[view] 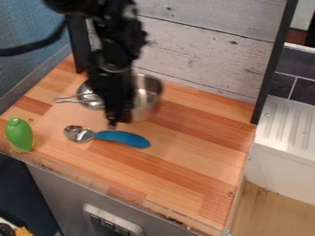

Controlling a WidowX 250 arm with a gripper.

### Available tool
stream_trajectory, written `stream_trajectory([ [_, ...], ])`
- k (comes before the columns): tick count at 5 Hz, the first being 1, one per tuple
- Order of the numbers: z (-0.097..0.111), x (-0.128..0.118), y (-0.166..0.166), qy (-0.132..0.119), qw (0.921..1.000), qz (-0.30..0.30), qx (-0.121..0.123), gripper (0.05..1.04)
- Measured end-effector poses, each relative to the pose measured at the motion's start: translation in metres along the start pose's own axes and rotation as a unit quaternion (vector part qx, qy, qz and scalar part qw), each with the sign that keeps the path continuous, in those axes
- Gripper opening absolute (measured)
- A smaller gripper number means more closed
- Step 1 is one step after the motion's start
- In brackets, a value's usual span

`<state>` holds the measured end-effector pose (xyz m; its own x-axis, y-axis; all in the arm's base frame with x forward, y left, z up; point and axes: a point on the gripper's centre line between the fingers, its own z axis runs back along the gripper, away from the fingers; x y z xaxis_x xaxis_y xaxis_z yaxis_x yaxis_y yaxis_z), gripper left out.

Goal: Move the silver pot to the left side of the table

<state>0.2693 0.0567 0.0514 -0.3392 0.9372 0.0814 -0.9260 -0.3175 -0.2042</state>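
The silver pot [147,96] is seen against the wooden table [190,166], toward the back and left of the table's middle. In front of its left part hangs my black gripper [113,123], low over the table, hiding part of the pot. Whether it touches the pot I cannot tell. Just below the gripper's tip lies a spoon with a blue handle [123,138].
A metal lid or strainer [90,96] is at the pot's left, partly behind the arm. A green toy vegetable [20,134] sits at the table's left front edge. A whitewashed board wall [203,46] rises behind, and a white sink [286,124] is at the right.
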Motion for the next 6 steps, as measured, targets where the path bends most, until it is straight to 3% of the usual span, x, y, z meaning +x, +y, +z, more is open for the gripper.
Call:
stream_trajectory([
  [1,0.006,0.030,-0.006,-0.015,0.9992,0.034,-0.016,0.074],
  [3,-0.002,0.094,-0.002,-0.062,0.9897,0.129,-0.012,0.074],
  [4,-0.020,0.124,-0.003,-0.086,0.9811,0.173,0.010,0.074],
  [5,-0.042,0.137,-0.007,-0.108,0.9754,0.188,0.037,0.074],
  [6,-0.057,0.145,-0.018,-0.119,0.9737,0.190,0.042,0.074],
])
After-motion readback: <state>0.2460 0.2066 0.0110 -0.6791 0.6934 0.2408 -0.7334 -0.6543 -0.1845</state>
